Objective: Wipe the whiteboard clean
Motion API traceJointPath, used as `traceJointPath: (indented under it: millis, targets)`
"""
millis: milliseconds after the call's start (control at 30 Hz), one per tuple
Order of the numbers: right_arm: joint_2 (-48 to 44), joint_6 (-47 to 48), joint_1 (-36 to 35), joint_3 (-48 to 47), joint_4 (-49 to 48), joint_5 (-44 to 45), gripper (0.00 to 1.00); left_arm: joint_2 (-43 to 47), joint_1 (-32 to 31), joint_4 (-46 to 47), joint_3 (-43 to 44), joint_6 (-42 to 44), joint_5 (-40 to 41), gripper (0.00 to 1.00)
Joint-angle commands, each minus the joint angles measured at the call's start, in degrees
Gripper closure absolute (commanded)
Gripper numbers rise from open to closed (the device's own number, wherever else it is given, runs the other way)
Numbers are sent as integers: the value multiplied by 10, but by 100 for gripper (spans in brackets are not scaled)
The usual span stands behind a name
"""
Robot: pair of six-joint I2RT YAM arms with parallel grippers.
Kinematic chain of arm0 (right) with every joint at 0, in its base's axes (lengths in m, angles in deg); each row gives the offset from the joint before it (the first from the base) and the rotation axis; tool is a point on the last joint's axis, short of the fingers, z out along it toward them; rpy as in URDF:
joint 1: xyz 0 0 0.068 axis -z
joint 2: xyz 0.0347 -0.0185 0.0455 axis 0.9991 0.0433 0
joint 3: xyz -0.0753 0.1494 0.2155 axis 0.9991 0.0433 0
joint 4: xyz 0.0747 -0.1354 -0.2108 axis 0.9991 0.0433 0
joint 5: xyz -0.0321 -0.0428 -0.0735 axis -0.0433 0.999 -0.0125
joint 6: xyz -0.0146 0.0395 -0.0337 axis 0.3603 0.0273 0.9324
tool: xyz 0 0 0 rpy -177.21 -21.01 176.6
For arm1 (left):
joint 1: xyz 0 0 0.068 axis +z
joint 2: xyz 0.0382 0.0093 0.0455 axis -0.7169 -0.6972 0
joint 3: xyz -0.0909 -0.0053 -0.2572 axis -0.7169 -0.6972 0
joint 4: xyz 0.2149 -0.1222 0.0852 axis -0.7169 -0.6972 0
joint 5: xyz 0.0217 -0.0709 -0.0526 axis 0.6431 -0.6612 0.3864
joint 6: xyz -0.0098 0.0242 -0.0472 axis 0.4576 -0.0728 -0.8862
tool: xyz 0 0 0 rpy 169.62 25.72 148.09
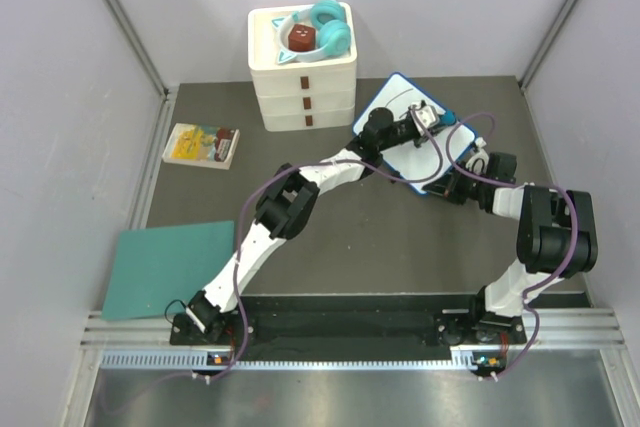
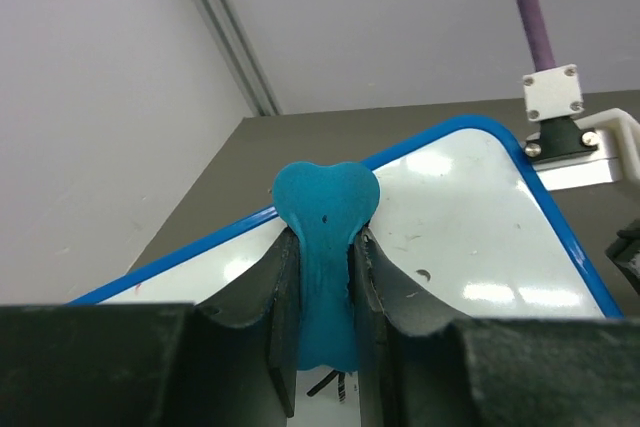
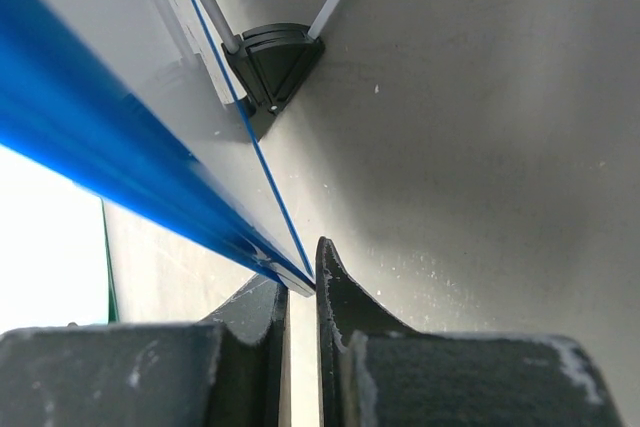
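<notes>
Whiteboard (image 1: 403, 99) near drawer box (image 1: 303, 87) with headphones (image 1: 330, 27)

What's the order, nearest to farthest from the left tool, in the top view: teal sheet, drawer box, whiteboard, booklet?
1. The whiteboard, directly under the left tool and its eraser.
2. The drawer box, back and to its left.
3. The booklet, far left.
4. The teal sheet, near-left corner.
</notes>
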Motion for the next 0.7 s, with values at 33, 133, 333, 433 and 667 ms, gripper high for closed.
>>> traceJointPath:
  millis: [33,133,333,433,667]
  targets:
    - [8,47,-36,40,147,-31,100,-2,-2,-38,2,-11,-113,100]
    - [8,46,-36,40,147,-31,100,14,-1,-35,-26,0,-129,100]
    - [8,47,-36,40,147,-31,100,33,12,-109,-38,63,-89,100]
    - [8,47,-37,40,147,-31,100,28,21,-108,-30,63,-24,100]
    - [8,48,-37,40,147,-31,100,5,47,-117,9,67,66,100]
